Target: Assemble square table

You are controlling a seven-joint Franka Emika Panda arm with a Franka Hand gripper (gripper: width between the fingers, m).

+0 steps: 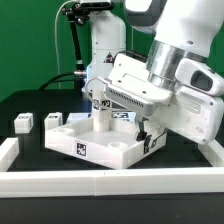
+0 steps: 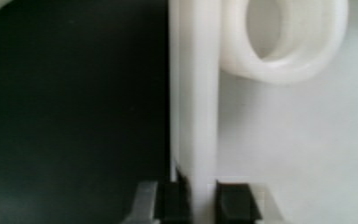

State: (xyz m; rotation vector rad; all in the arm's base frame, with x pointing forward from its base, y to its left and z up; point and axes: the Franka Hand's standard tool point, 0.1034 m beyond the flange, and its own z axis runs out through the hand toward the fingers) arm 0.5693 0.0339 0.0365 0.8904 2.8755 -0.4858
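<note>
The white square slab lies rim-up in the middle of the black table, with tags on its side walls. One white leg stands upright inside it. My gripper reaches down at the slab's edge on the exterior view's right. In the wrist view the slab's thin upright rim runs between my fingers, and the gripper is shut on it. A round white socket ring sits on the slab's inner face beside the rim. Two loose legs lie on the exterior view's left.
A long white rail runs along the table's front and up both sides. The robot's base and a black cable stand behind the slab. A tagged flat piece shows just behind the slab, partly hidden by my arm.
</note>
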